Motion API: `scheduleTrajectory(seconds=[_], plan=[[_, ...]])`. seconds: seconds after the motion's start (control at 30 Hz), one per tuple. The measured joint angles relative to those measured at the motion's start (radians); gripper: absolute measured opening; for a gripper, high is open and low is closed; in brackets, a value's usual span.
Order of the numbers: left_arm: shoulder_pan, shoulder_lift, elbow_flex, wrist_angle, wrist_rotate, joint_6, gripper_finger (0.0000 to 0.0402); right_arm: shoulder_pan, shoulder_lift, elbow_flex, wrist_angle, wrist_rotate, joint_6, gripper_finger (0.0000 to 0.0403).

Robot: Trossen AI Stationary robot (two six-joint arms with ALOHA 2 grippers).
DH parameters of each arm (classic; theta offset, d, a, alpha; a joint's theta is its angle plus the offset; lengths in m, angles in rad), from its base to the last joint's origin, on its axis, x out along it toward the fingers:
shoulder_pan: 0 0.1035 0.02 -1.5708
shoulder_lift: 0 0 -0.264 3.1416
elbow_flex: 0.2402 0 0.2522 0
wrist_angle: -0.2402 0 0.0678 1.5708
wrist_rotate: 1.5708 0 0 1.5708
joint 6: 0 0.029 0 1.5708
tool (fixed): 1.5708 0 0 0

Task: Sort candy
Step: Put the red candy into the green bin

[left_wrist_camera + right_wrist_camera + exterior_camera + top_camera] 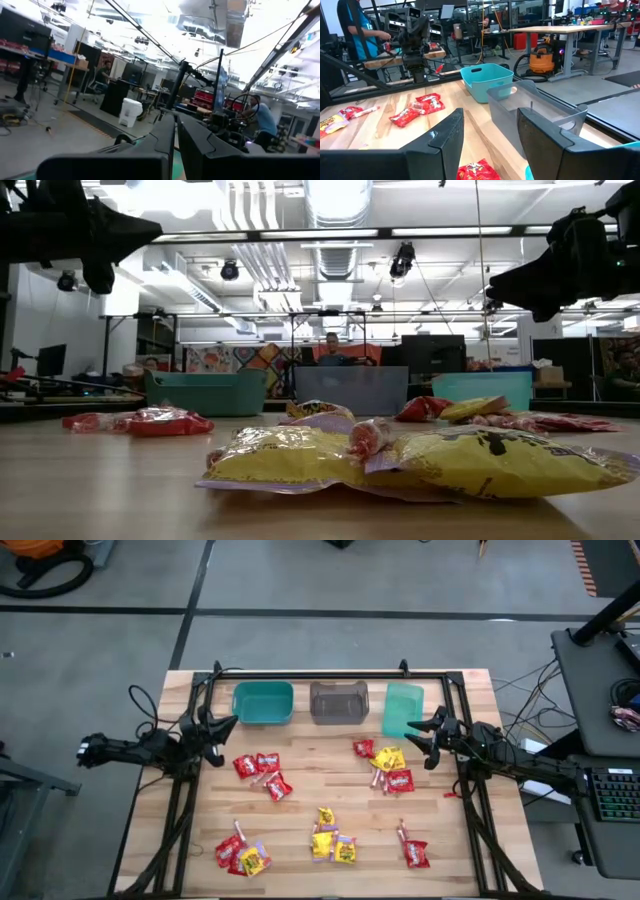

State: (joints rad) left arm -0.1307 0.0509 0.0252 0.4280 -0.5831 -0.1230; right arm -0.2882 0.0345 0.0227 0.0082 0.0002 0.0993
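Yellow packets (300,460) lie closest to the low camera, filling its foreground and partly hiding the red packets (140,421) and the three bins behind. From above, the candy sits scattered in small clusters across the wooden table (300,820), all outside the teal bin (263,702), the grey bin (338,702) and the green bin (403,708) lined along the far edge. Beside the teal bin hangs the left gripper (222,726), jaws pressed together on nothing. Just beside the green bin, the right gripper (428,740) stands partly open and empty. The wrist views and the low view show people in the room beyond.
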Motion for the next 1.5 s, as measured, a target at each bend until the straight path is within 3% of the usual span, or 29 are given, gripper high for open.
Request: scheduleTrajectory(seconds=[0.23,0.4,0.63,0.83,0.97,1.13,1.27,1.5], plan=[[0.000,0.009,0.000,-0.011,-0.001,-0.081,0.0006,0.000,0.000,0.000,-0.001,0.000,0.251,0.0173],[0.000,0.072,0.000,-0.086,0.022,-0.252,0.0005,0.000,0.000,0.000,0.007,0.000,0.294,0.0173],[-0.001,0.236,0.117,-0.555,0.179,-0.673,0.0000,0.000,0.001,0.000,0.020,0.000,0.302,0.0173],[-0.001,0.429,0.261,-0.987,0.360,-0.930,0.0000,0.000,0.001,0.000,0.031,0.001,0.295,0.0173],[-0.001,0.565,0.313,-1.031,0.472,-0.937,0.0010,0.000,0.002,0.000,0.031,0.002,0.294,0.0173],[0.000,0.731,0.376,-1.083,0.510,-0.900,0.0051,0.000,0.001,0.000,0.047,0.024,0.284,0.0173],[0.000,0.868,0.434,-1.192,0.459,-0.909,0.0098,0.000,0.000,0.000,0.077,0.045,0.300,0.0173],[0.000,1.064,0.524,-1.192,0.398,-0.846,0.0175,0.000,0.000,0.000,0.079,0.044,0.343,0.0173]])
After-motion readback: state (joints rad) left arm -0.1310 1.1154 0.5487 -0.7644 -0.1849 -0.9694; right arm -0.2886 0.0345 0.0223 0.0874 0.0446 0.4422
